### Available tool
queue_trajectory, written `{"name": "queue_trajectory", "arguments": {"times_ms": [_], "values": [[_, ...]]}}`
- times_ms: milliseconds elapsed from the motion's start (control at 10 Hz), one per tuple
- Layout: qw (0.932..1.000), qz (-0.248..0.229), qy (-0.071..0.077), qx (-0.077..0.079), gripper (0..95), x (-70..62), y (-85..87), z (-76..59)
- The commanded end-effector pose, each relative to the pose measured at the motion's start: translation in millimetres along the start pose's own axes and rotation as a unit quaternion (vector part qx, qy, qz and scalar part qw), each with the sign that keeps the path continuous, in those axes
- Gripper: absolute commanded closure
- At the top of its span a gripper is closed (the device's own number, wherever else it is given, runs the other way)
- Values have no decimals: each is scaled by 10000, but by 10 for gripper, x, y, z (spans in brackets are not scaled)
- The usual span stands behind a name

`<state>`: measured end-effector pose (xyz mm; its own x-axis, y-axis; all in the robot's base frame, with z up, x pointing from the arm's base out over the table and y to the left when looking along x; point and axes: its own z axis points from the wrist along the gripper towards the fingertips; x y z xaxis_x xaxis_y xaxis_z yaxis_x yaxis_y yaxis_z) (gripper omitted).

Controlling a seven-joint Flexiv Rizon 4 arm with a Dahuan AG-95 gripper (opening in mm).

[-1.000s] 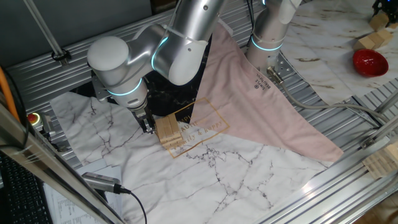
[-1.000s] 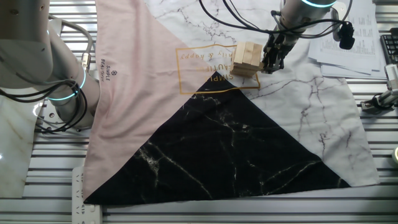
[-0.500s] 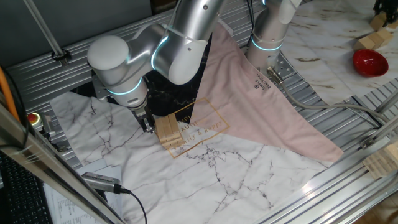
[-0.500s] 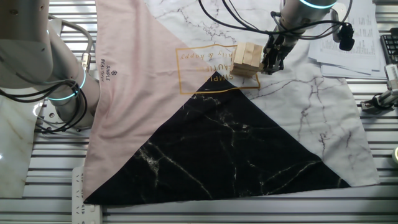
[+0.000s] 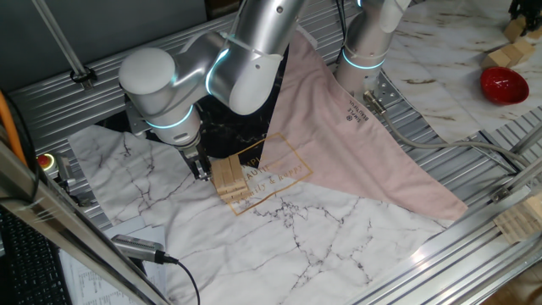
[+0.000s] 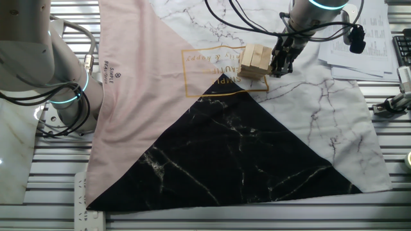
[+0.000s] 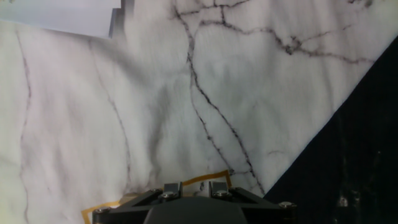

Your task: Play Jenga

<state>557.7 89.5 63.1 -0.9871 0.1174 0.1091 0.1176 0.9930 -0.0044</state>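
The Jenga (image 5: 229,179) is a small tower of light tan wooden bars standing on the marble-print cloth, over the gold printed frame. It also shows in the other fixed view (image 6: 255,61). My gripper (image 5: 201,172) is low beside the tower's side, its dark fingers close together and empty, fingertips right by the tower or just touching it (image 6: 279,67). In the hand view only the finger bases (image 7: 194,186) show at the bottom edge over white marble cloth; the tower is out of that view.
A pink, black and white cloth (image 6: 160,96) covers the table. A second arm's base (image 5: 364,51) stands at the back. A red object (image 5: 504,85) and tan wooden pieces (image 5: 511,56) lie at the far right. Papers (image 6: 359,45) lie by the cloth's edge.
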Motion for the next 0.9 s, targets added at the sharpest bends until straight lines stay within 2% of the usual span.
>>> {"name": "queue_trajectory", "arguments": {"times_ms": [100, 900], "values": [[10000, -1, 0, 6, 950, 2, -7, 16], [9999, 139, -5, -39, 950, -24, 26, 33]]}}
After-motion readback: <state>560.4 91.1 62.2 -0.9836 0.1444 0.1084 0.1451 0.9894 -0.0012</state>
